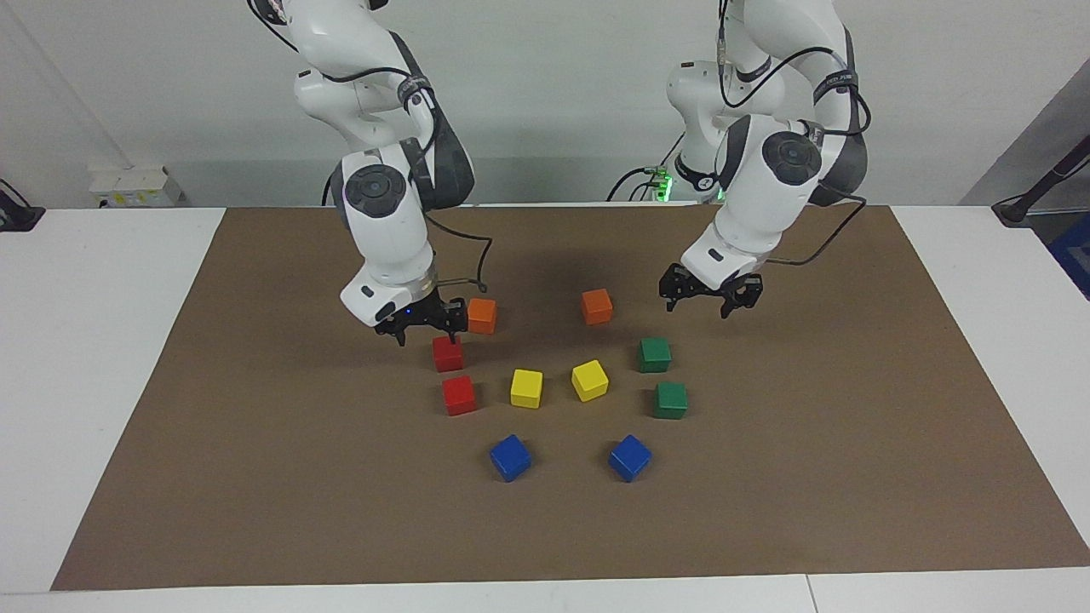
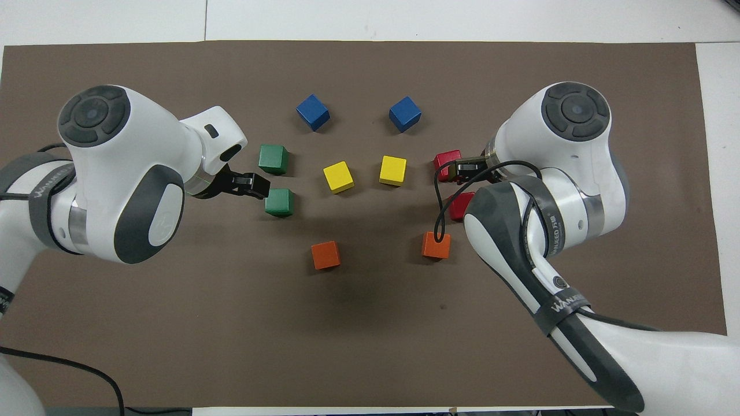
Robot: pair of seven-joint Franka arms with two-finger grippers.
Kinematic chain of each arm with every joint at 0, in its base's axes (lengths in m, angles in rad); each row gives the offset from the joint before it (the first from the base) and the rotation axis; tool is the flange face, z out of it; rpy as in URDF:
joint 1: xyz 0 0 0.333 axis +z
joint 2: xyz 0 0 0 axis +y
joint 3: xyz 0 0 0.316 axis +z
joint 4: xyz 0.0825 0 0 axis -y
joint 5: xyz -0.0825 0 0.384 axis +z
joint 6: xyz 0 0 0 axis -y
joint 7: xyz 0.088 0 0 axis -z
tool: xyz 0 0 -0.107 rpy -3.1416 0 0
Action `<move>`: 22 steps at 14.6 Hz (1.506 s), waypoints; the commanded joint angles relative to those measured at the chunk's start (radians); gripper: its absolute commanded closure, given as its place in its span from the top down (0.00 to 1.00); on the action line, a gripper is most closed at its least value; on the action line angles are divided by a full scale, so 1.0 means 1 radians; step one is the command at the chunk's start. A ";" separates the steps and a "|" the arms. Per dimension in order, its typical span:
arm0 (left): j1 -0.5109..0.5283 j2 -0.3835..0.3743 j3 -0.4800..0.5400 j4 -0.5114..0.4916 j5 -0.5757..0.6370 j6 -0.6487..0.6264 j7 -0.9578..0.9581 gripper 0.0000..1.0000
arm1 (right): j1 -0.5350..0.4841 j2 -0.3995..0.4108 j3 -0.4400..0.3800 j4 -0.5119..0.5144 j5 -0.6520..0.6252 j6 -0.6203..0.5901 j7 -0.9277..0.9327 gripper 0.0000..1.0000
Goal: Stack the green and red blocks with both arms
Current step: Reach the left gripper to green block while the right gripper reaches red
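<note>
Blocks on a brown mat [image 1: 255,477]: ten, none stacked. Two red blocks lie toward the right arm's end, one [image 1: 448,353] nearer the robots, one [image 1: 459,395] farther. Two green blocks lie toward the left arm's end, one [image 1: 654,354] nearer, one [image 1: 670,399] farther. Right gripper [image 1: 425,334]: raised over the mat near the red blocks, fingers apart, grasping nothing. Left gripper [image 1: 700,304]: raised over the mat near the nearer green block, fingers spread, empty. Others: two orange blocks [image 1: 481,315], two yellow blocks [image 1: 526,388], two blue blocks [image 1: 510,457].

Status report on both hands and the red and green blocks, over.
Right hand open, raised near red blocks. Left hand open, above green blocks. Nothing stacked, nothing blocking.
</note>
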 commanded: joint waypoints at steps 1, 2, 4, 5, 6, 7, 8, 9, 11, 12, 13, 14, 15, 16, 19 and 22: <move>-0.023 0.030 0.016 -0.004 -0.016 0.046 -0.042 1.00 | 0.010 0.000 -0.001 -0.043 0.010 0.059 -0.043 0.90; -0.024 0.038 0.016 -0.005 -0.016 0.054 -0.045 1.00 | 0.009 -0.003 -0.001 -0.058 0.010 0.066 -0.107 0.90; -0.039 0.059 0.018 -0.005 -0.016 0.080 -0.047 1.00 | 0.010 -0.009 -0.001 -0.081 0.010 0.092 -0.183 0.90; -0.041 0.067 0.018 -0.007 -0.015 0.090 -0.050 1.00 | 0.010 -0.011 -0.001 -0.096 0.010 0.123 -0.218 0.90; -0.047 0.087 0.018 -0.007 -0.016 0.106 -0.056 1.00 | 0.010 -0.014 -0.003 -0.118 0.010 0.152 -0.227 0.90; -0.049 0.098 0.016 -0.007 -0.016 0.124 -0.074 1.00 | 0.010 -0.018 -0.001 -0.127 0.010 0.163 -0.224 0.90; -0.070 0.130 0.019 -0.007 -0.015 0.142 -0.099 1.00 | 0.010 -0.017 -0.001 -0.129 0.010 0.160 -0.218 0.90; -0.085 0.150 0.019 -0.010 -0.008 0.169 -0.116 1.00 | 0.010 -0.017 -0.001 -0.130 0.010 0.160 -0.195 0.90; -0.087 0.165 0.019 -0.034 -0.002 0.208 -0.115 1.00 | 0.022 -0.009 -0.003 -0.133 0.010 0.163 -0.183 0.90; -0.087 0.165 0.021 -0.039 -0.001 0.212 -0.116 1.00 | 0.022 -0.008 -0.003 -0.133 0.010 0.163 -0.181 0.90; -0.087 0.165 0.021 -0.039 -0.001 0.213 -0.116 1.00 | 0.022 -0.005 -0.003 -0.133 0.012 0.163 -0.168 0.90; -0.087 0.167 0.021 -0.041 -0.001 0.215 -0.116 1.00 | 0.022 -0.003 -0.001 -0.133 0.012 0.162 -0.130 0.90; -0.087 0.167 0.021 -0.056 -0.001 0.219 -0.116 1.00 | 0.024 -0.001 -0.001 -0.133 0.010 0.159 -0.102 0.90; -0.089 0.164 0.021 -0.077 -0.001 0.235 -0.119 1.00 | 0.024 0.003 -0.001 -0.135 0.012 0.157 -0.096 0.90; -0.092 0.158 0.021 -0.136 -0.001 0.320 -0.169 1.00 | 0.022 0.006 -0.003 -0.156 0.012 0.160 -0.085 0.90; -0.105 0.159 0.021 -0.143 -0.001 0.328 -0.179 1.00 | 0.018 0.008 -0.003 -0.173 0.012 0.165 -0.085 0.90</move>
